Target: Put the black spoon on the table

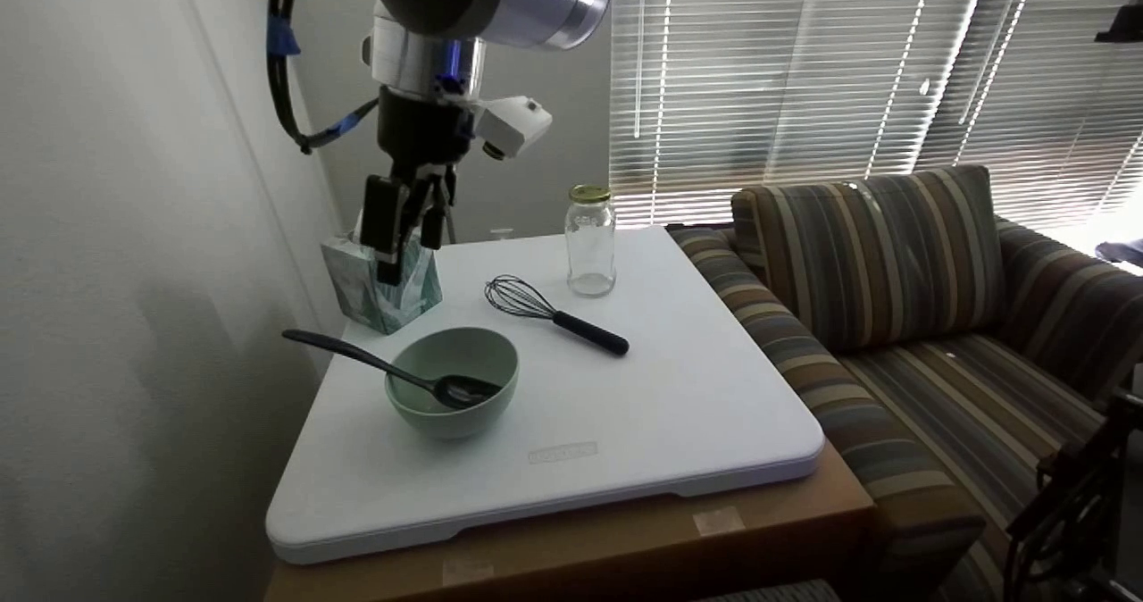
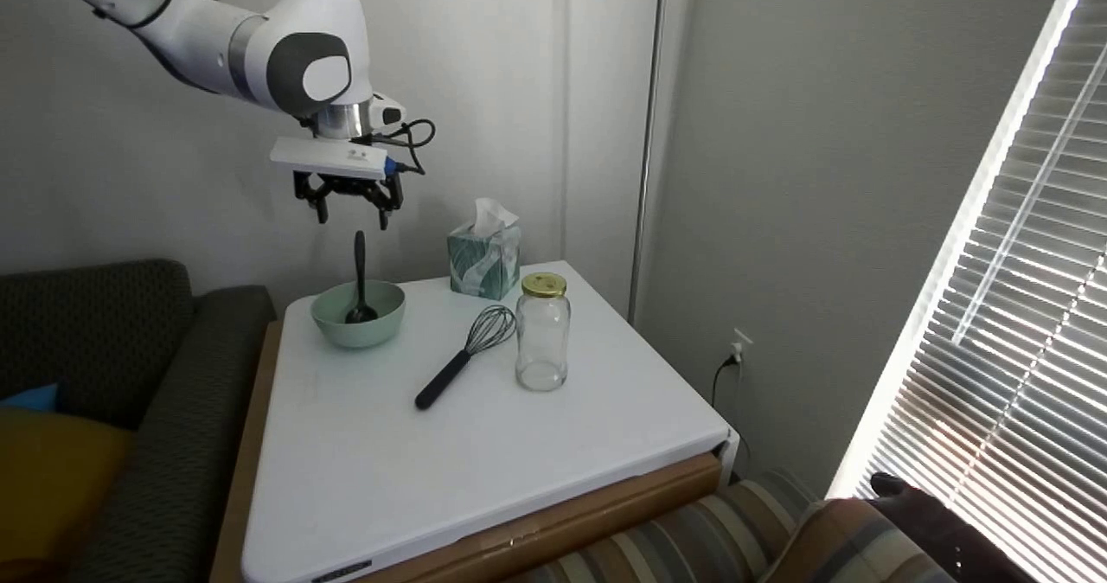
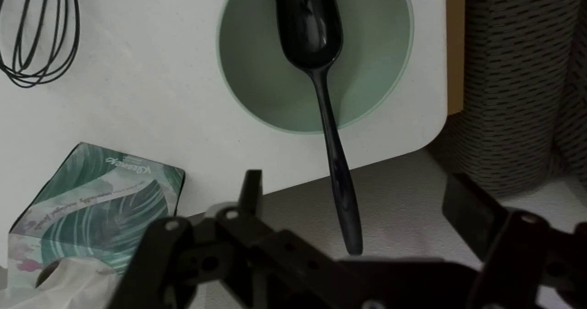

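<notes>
"Report claw status."

"From where we stand, the black two-fingered claw point(image 2: 353, 219) is released: fingers apart, grasping nothing. The glossy black long-handled spoon point(image 3: 326, 107) lies below it, scoop inside the round pale-green bowl point(image 2: 380, 332), handle across the rim."

"Likely faults?"

"First: off-centre descent. A finger may strike the handle and lever the bowl over. Second: gripping only the handle's end. The spoon may pivot and slip. Third: moving sideways before the scoop clears the rim, dragging the bowl."

"And placement?"

"The square white slab table point(image 2: 484, 470) also lies below the claw. Releasing too high, or near its edge, may bounce the spoon off it."
</notes>
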Controlling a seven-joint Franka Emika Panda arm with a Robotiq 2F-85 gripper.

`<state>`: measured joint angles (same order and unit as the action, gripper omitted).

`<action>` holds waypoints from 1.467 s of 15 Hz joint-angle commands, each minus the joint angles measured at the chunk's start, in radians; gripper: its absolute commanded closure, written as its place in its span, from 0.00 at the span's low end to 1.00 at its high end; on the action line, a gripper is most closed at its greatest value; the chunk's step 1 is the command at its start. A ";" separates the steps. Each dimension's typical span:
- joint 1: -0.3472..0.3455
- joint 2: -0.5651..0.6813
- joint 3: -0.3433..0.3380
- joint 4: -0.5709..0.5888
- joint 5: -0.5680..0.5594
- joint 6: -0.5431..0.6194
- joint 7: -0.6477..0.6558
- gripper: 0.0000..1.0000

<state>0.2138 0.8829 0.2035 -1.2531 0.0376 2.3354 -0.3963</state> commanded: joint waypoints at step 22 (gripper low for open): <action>0.133 0.457 -0.020 0.647 -0.043 -0.207 0.060 0.00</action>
<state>0.3284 1.2794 0.1953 -0.7154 0.0124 2.1708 -0.3557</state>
